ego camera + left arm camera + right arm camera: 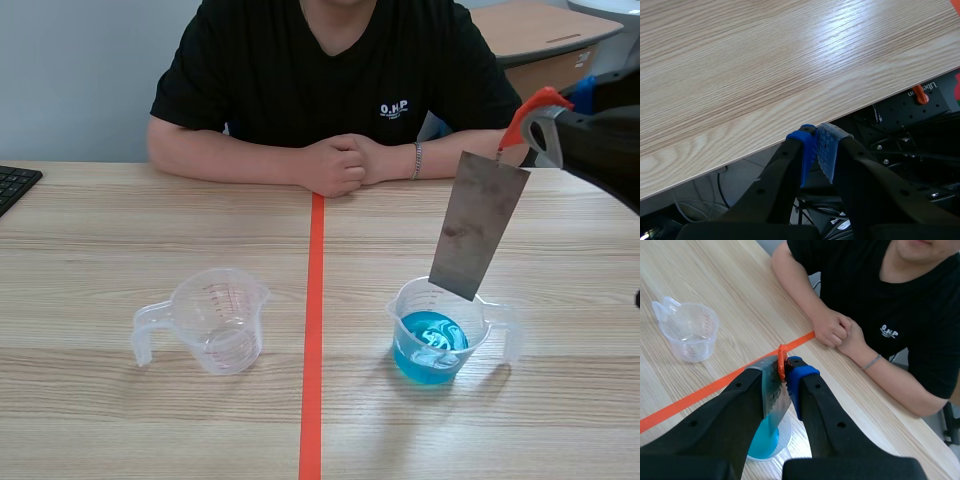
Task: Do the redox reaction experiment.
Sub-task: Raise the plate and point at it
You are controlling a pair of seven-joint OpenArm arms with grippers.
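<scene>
Metal plate (478,225) over blue-liquid cup (435,342)
Right gripper (785,367) clamped its orange clip (535,104) at 2 o'clock — only the left wrist view showed the left gripper (817,145), closed and empty; shirt (300,70) read "O.H.P".

The empty cup (215,320) at 8 o'clock and the blue-filled cup (435,345) at 4 o'clock leave a wide open lane of tabletop (370,260) between them — the metal plate (478,225) hangs over the blue-filled cup's mouth, partly barring it. A person's clasped hands (340,165) block 12 o'clock.
</scene>
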